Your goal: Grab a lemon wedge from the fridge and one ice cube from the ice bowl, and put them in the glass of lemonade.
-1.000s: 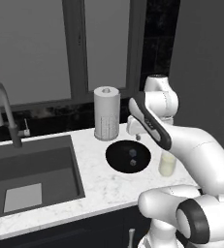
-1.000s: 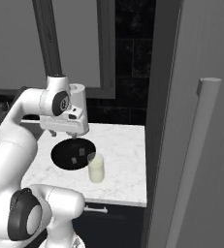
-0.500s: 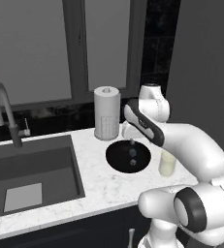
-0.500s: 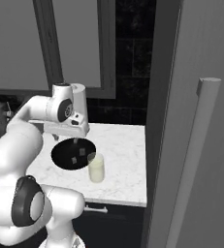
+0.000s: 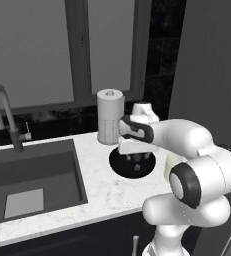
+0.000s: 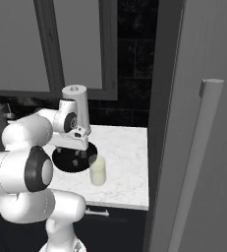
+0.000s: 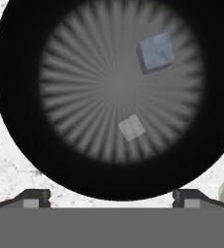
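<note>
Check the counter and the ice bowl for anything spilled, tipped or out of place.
Nothing stands out. The ice bowl sits flat on the counter with two ice cubes inside, the glass of lemonade stands upright beside it, and the paper towel roll is upright.

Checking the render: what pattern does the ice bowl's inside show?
The ice bowl is black, with grey stripes fanning from the centre; clearest in the hand view.

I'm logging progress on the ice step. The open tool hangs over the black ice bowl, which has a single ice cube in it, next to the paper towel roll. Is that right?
One thing is off: the ice bowl holds two ice cubes, not one. The hand view shows a bluish cube and a paler cube. The rest stands: the tool is open above the bowl, beside the paper towel roll.
</note>
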Robot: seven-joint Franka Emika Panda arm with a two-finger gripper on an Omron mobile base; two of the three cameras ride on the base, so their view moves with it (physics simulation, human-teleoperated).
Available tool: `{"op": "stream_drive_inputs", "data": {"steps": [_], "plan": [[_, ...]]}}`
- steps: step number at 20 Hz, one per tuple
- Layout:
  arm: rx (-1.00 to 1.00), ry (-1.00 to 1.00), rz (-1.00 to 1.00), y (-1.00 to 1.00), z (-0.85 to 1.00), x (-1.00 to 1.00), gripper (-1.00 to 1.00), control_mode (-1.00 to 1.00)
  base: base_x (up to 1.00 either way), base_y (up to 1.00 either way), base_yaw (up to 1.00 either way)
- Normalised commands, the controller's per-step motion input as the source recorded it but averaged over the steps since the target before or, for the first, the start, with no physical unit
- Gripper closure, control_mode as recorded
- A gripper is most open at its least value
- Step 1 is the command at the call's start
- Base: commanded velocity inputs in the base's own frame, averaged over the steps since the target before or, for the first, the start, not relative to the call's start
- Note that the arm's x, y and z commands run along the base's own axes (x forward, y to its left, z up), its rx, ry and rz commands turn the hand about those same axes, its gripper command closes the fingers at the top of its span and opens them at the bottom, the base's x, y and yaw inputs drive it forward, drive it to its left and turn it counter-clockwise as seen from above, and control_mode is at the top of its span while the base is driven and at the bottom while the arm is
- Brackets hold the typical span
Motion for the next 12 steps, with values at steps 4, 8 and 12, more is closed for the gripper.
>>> {"op": "stream_drive_inputs", "data": {"steps": [4,8,12], "plan": [[0.0,0.13,0.01,0.0,-0.5,0.14,-1.0,-1.0,0.0,0.0,0.0],[0.0,0.0,0.0,0.01,-0.48,0.0,-1.0,-1.0,0.0,0.0,0.0],[0.0,0.0,0.01,0.02,-0.43,0.0,-1.0,-1.0,0.0,0.0,0.0]]}}
